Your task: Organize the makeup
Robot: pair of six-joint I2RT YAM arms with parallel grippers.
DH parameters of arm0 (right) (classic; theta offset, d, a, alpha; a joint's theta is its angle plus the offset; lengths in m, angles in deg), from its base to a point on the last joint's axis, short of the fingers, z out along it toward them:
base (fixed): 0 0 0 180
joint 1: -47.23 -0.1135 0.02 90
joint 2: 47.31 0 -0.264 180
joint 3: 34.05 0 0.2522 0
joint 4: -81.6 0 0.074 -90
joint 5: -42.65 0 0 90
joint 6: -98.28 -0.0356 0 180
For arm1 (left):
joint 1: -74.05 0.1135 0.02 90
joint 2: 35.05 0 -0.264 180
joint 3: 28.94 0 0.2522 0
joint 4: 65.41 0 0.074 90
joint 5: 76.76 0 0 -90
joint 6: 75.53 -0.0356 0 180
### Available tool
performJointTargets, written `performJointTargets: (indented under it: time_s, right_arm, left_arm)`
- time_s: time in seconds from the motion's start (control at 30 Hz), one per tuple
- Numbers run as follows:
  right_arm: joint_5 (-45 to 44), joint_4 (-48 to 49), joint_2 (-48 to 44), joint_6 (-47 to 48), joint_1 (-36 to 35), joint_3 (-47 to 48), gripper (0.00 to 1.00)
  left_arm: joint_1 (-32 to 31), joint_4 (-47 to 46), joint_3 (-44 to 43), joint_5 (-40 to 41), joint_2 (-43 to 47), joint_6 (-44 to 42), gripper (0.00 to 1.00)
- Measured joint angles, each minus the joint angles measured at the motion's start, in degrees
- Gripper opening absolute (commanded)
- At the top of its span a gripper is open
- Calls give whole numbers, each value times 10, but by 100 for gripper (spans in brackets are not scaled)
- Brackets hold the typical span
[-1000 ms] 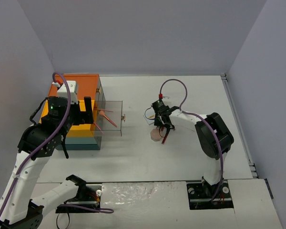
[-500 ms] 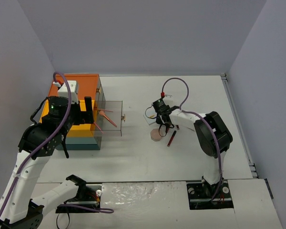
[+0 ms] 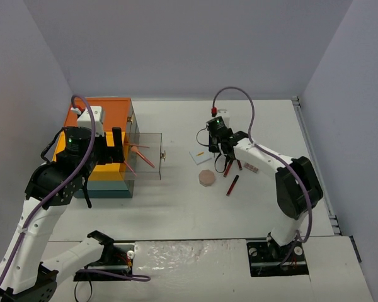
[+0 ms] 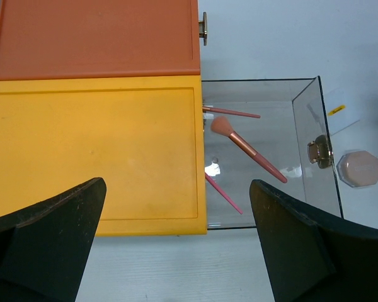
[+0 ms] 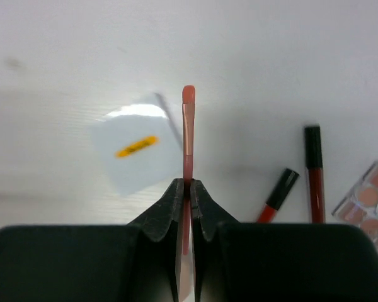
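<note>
Brush [image 5: 187,135] slim, pink-stemmed, peach-tipped

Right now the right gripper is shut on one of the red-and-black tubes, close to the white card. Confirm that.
Not quite. The right wrist view shows the right gripper shut on a thin pink brush with a peach tip, not a tube. All three red-and-black tubes lie loose on the table. The white card is close by, as you said.

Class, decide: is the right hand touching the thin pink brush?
Touching. The right wrist view shows the right hand clamped shut on the thin pink brush.
</note>
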Motion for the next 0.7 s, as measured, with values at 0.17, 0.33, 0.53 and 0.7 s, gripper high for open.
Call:
performJointTargets:
  time_s: [0.17,0.33,0.53,0.7]
  right_arm:
    - [42,2,-74,93,-67,122,0]
    - [124,26,-84,156,-166,255,0]
    - [194,31,-45,184,-222,302,5]
    - [229,16,10,187,-233,297,40]
  left_arm:
    - [0,-1,0,0,-8,-1,97]
    - [0,-2,0,0,-11,-1,97]
    - [0,0,0,2,-8,-1,97]
    - [0,2,-2,3,-3,-2,97]
